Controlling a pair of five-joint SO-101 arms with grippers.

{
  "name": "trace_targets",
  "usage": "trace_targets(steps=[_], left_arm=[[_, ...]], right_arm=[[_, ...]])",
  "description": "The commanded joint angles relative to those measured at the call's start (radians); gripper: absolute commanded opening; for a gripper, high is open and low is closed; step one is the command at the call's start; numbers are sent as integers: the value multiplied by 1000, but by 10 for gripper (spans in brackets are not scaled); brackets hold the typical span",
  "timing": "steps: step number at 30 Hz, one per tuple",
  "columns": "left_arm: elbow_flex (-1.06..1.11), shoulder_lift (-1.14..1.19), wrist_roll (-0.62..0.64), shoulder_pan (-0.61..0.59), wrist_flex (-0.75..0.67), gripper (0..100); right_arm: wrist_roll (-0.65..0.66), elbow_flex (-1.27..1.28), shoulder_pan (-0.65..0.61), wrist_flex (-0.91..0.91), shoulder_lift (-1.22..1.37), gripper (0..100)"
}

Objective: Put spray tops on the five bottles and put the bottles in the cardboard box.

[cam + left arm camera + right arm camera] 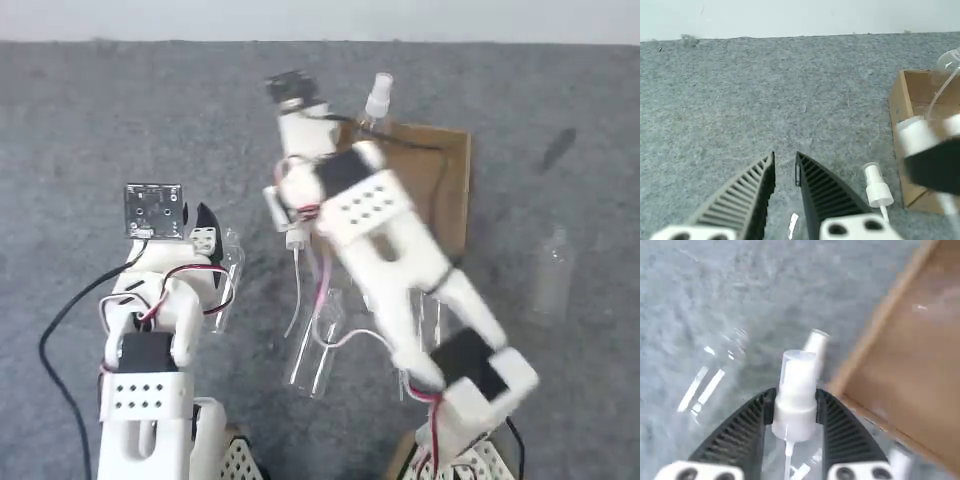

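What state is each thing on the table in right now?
Right fingers: shut on a spray top.
Left fingers: slightly apart.
Loose top: lying down, on no bottle.
Box: open.
Right bottle: no top on.
Middle bottle: lying down.

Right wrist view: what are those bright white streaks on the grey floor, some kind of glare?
Right wrist view: likely yes, light glinting off a clear bottle lying on the grey mat, beyond the spray top held in the right gripper. High view: the clear bottles lying mid-table carry similar thin highlights, and shadows on the mat are faint.
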Motion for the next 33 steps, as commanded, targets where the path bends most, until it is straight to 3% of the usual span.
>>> trace_targets(steps=[1, 4, 8, 21, 28, 33], left_arm=[[-13, -20, 3, -3, -28, 55], [-16, -20, 3, -15, -28, 55], [-19, -20, 9, -60, -51, 55], [-16, -17, 9, -58, -54, 55], [-22, -11, 9, -54, -41, 55], [-54, -11, 9, 2, 43, 55]], right_arm=[[-106, -91, -36, -64, 64, 50], [-195, -91, -35, -120, 143, 56], [-252, -92, -38, -150, 217, 136], [-245, -94, -31, -48, 209, 217], [-89, -94, -30, 127, -10, 216], [69, -94, -28, 275, -117, 216]])
